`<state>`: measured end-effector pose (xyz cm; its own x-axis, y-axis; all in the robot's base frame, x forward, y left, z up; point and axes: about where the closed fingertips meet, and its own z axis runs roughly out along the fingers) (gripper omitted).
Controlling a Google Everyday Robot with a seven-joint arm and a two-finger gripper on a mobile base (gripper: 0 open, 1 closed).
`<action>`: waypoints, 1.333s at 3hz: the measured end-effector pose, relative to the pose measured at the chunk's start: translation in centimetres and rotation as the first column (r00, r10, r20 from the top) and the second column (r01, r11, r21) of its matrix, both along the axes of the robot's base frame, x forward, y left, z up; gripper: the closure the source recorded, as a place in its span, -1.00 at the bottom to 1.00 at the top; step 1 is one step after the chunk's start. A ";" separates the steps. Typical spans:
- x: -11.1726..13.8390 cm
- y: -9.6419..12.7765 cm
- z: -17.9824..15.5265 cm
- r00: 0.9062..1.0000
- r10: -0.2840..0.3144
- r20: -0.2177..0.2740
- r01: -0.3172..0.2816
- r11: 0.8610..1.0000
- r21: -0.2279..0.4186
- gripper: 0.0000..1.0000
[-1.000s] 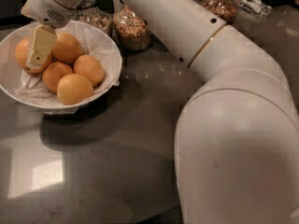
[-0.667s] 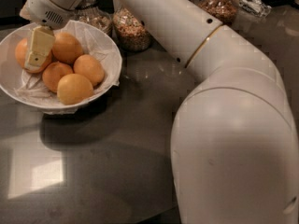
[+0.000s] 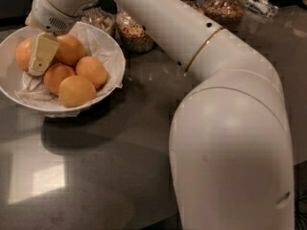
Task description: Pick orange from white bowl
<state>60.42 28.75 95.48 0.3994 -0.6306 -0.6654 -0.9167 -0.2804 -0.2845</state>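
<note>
The white bowl [image 3: 111, 56] lined with crumpled paper stands at the left on the dark counter and holds five fruits. The orange [image 3: 72, 48], large, round and deep orange, lies at the bowl's back. My gripper [image 3: 39, 61] hangs down into the bowl from the white wrist, right beside this orange on its left and in front of another orange [image 3: 23, 52] at the far left. A paler yellow-orange fruit [image 3: 76, 91] lies at the front, with two smaller oranges [image 3: 91, 71] behind it.
Glass jars of grain [image 3: 134, 30] stand right behind the bowl, with more jars [image 3: 225, 6] at the back right. My bulky white arm [image 3: 230, 128] crosses the counter from the lower right up to the bowl. The dark counter [image 3: 96, 176] spreads in front.
My gripper has sunk slightly lower into the bowl beside the large orange. The near part of my arm has shifted a little. The fruits have not moved.
</note>
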 end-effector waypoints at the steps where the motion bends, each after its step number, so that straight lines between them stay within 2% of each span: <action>1: 0.4 0.1 -0.7 1.000 -0.005 -0.010 0.005 1.000 -0.011 -0.74; 3: 0.9 0.9 -2.3 0.999 0.004 -0.041 -0.006 0.999 -0.050 -0.74; 4: 1.1 1.2 -3.0 0.998 0.008 -0.056 -0.012 0.998 -0.063 -0.38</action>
